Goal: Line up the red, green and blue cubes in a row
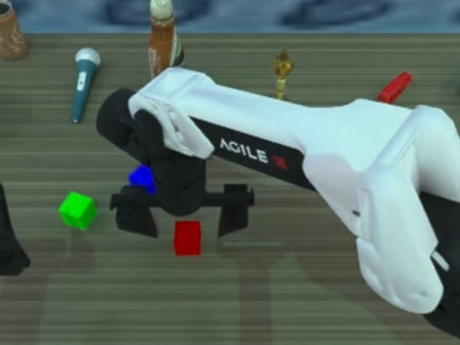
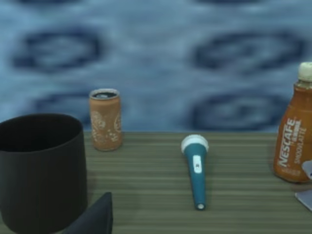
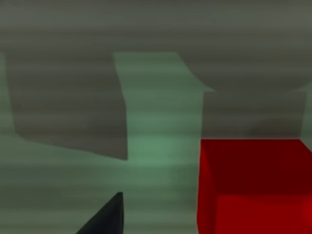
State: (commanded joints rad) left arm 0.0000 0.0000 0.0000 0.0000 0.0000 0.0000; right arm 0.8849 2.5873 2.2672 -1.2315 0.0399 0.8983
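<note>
My right gripper (image 1: pixel 187 224) reaches in from the right and hangs open over the table's middle left. The red cube (image 1: pixel 187 238) sits just in front of the gap between its wide-spread fingers (image 1: pixel 233 212). In the right wrist view the red cube (image 3: pixel 253 187) fills the near side, and one dark fingertip (image 3: pixel 106 218) stands apart from it. The blue cube (image 1: pixel 141 177) lies behind the gripper, partly hidden by the wrist. Farther left, the green cube (image 1: pixel 77 210) stands alone. My left gripper (image 1: pixel 10 248) is parked at the left edge, open, with one finger (image 2: pixel 97 217) showing.
Along the back stand an orange can (image 1: pixel 11 32), a teal microphone (image 1: pixel 85 80), a coffee bottle (image 1: pixel 162 39), a small gold trophy (image 1: pixel 282 72) and a long red stapler-like object (image 1: pixel 394 87). A black cylinder (image 2: pixel 41 170) is close to the left wrist camera.
</note>
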